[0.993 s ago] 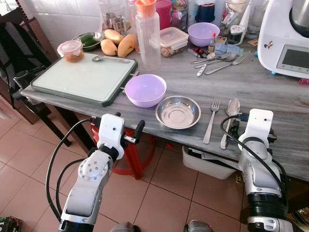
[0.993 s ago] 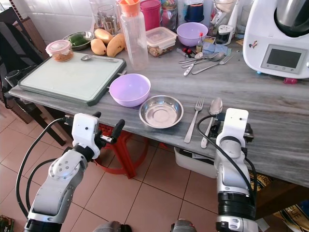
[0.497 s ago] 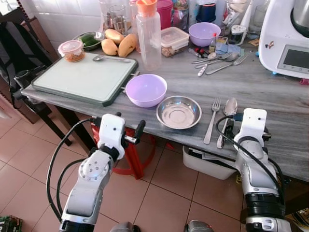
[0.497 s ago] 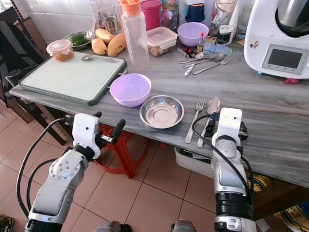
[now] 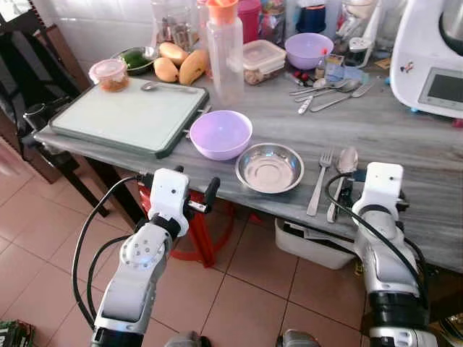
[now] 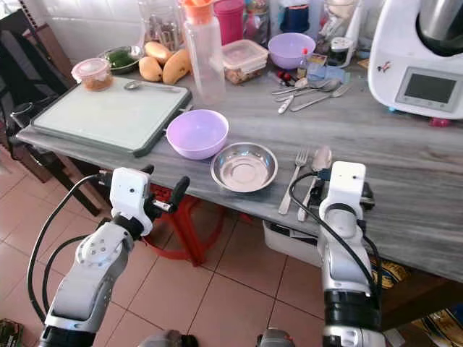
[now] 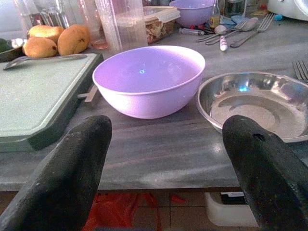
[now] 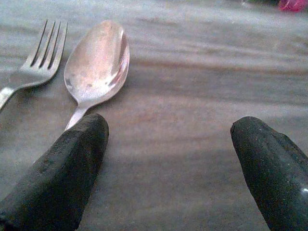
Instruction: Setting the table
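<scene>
On the grey wooden table [image 5: 405,137] a purple bowl [image 5: 220,134] stands beside a shallow steel dish [image 5: 270,168]. Right of the dish lie a fork [image 5: 319,181] and a spoon [image 5: 343,173], side by side. My right gripper [image 8: 168,178] is open at the table's front edge, one finger [image 8: 57,178] lying beside the spoon's [image 8: 96,60] handle, and it holds nothing. My left gripper [image 7: 163,178] is open and empty just in front of and above the front edge, facing the purple bowl [image 7: 149,79] and the dish [image 7: 255,103].
A green cutting board [image 5: 126,116] lies at the left. Behind stand a tall bottle [image 5: 225,50], mangoes [image 5: 181,66], a second purple bowl [image 5: 309,49], loose cutlery [image 5: 333,87] and a white appliance [image 5: 434,58]. Under the table are a red stool [image 5: 195,238] and a white bin [image 5: 311,242].
The whole view has shifted a little. My right gripper has edged slightly left, closer to the spoon. The left arm holds its place.
</scene>
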Controlling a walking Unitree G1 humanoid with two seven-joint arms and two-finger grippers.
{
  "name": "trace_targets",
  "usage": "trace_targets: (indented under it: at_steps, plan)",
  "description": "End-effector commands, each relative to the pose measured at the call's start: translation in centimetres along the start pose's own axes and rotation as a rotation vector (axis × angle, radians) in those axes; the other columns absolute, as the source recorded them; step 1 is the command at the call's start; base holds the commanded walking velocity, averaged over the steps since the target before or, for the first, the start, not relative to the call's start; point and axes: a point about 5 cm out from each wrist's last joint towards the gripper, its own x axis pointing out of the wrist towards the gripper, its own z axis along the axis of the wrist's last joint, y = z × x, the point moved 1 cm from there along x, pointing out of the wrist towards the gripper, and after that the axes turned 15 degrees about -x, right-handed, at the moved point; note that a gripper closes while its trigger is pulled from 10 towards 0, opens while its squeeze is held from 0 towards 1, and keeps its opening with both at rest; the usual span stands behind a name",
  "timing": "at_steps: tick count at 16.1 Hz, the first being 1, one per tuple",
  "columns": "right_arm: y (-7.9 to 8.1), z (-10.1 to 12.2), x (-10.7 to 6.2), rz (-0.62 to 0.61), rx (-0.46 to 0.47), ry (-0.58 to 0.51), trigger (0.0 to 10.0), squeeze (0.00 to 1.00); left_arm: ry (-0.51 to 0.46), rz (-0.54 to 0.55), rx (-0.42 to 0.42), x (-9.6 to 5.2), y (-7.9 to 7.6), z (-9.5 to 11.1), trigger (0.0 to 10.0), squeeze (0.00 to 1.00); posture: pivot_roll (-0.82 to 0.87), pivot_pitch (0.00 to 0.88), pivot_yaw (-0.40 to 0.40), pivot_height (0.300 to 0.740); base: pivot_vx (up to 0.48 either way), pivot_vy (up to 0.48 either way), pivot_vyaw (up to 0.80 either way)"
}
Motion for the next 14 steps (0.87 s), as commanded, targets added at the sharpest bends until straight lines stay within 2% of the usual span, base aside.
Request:
trace_targets:
  at_steps: [1,4,7,9,11,12,14]
  plan:
    - [-0.3,0.8,-0.2,-0.021,0.003,-0.034,10.0,0.00,-0.002,0.008,0.004,0.1,0.3,0.0,10.0,0.00,-0.02,0.000,0.086,0.740,0.000,0.000,0.00]
    - [-1.2,1.1,-0.6,-0.071,0.000,-0.049,10.0,0.00,-0.011,0.002,0.002,0.5,0.1,0.1,10.0,0.00,-0.03,0.000,0.084,0.740,0.000,0.000,0.00]
    - [-2.4,2.1,-1.8,-0.133,-0.015,-0.134,10.0,0.00,-0.031,0.001,-0.008,0.7,0.0,0.2,10.0,0.00,-0.05,0.000,0.076,0.740,0.000,0.000,0.00]
    - [-2.0,2.9,-3.3,-0.117,0.024,-0.260,10.0,0.00,-0.030,0.005,-0.013,1.1,0.0,-0.1,10.0,0.00,-0.06,0.000,0.071,0.740,0.000,0.000,0.00]
    - [-1.2,2.4,-4.3,-0.093,0.002,-0.272,10.0,0.00,-0.041,0.007,-0.016,1.4,-0.1,-0.1,10.0,0.00,-0.06,0.000,0.064,0.740,0.000,0.000,0.00]
    - [-1.0,2.0,-4.3,-0.089,0.024,-0.257,10.0,0.00,-0.047,0.007,-0.016,1.6,-0.2,-0.1,10.0,0.00,-0.07,0.000,0.061,0.740,0.000,0.000,0.00]
    - [-0.4,1.5,-4.5,-0.069,0.028,-0.244,10.0,0.00,-0.059,0.025,-0.034,1.9,0.1,-0.1,10.0,0.00,-0.08,0.000,0.059,0.740,0.000,0.000,-0.63]
